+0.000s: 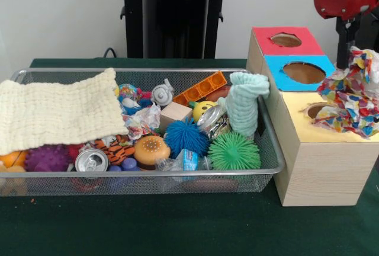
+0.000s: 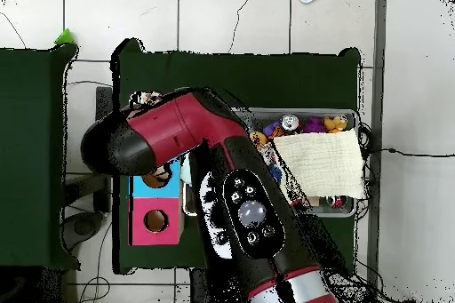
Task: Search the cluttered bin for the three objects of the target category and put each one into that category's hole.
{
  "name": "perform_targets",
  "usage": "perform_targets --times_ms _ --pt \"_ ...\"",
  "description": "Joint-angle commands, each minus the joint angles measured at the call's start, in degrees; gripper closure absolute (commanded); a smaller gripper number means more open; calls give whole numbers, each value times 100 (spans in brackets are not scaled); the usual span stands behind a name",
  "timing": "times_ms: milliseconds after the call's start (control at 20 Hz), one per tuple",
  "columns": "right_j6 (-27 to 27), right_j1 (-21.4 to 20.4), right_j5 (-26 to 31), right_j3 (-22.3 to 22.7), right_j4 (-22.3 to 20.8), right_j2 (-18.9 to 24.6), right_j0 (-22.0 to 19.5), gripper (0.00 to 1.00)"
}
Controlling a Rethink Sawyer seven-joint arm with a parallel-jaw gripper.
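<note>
Multicoloured crumpled cloth (image 1: 350,93) hangs at the wooden box's (image 1: 323,167) yellow hole (image 1: 315,111), apparently the step underway, though the hand's grip is hidden; other targets seemingly remain in the mesh bin (image 1: 148,182).

Crumpled multicoloured cloth (image 1: 350,93) held over the sorting box's (image 1: 314,161) yellow hole (image 1: 316,111).

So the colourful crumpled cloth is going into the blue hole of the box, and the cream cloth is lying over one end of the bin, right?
Not quite. In the front view the colourful cloth hangs at the yellow hole, the one nearest the camera, not the blue hole. The cream cloth does lie over one end of the bin.
</note>
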Motion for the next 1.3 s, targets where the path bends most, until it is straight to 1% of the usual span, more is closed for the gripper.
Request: perform_targets --times_ms 50,200,250,350,450,600,700,900,1100,1300 --pt "-1116 -62 694 208 -94 350 -242 100" --pt "-1031 -137 748 286 -5 375 -316 100" --pt "-910 -139 711 333 3 336 -319 100" --pt "-778 -144 741 387 -13 272 -266 100" --pt "-530 -138 641 437 -84 148 -163 100" --pt "-315 -119 551 504 -183 23 -25 100" --pt "-314 -140 572 527 -214 3 30 100" --pt "-317 -160 625 590 -139 8 21 100" --pt "-375 -172 502 765 -115 37 -83 100" --pt "-532 -194 446 912 -37 153 -275 100"
